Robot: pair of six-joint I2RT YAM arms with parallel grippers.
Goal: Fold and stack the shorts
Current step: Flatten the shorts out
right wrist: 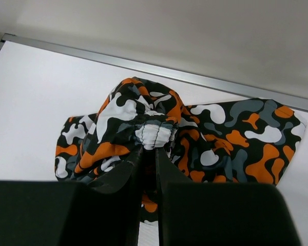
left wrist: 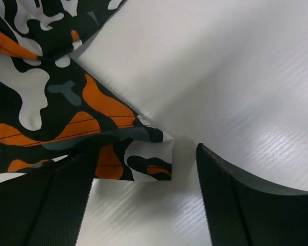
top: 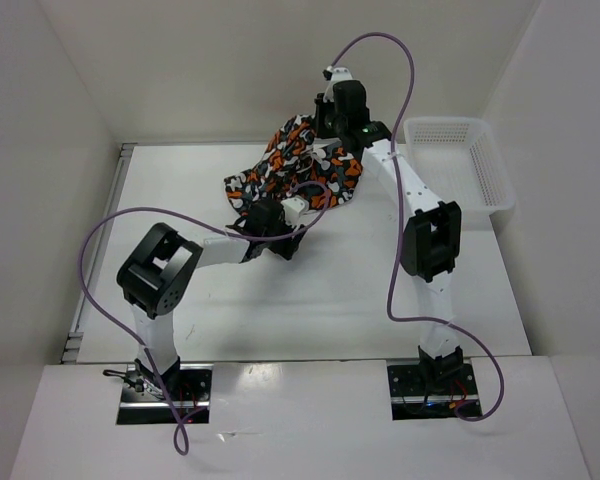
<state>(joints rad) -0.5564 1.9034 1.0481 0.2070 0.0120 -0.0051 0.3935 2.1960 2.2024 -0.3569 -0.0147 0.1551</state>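
Straddling a corner of the shorts (left wrist: pixel 66 113), the left end effector (left wrist: pixel 143 200) stands open; the right end effector (right wrist: pixel 155 156) pinches their far side.

White plastic mesh basket (top: pixel 445 121) at upper right, on a flat white table (top: pixel 320 310), grey metal rail (top: pixel 97 255) along its left edge

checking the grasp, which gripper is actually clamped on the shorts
The right gripper, pinched shut on a bunched fold of the shorts; the left gripper stands open astride a corner.
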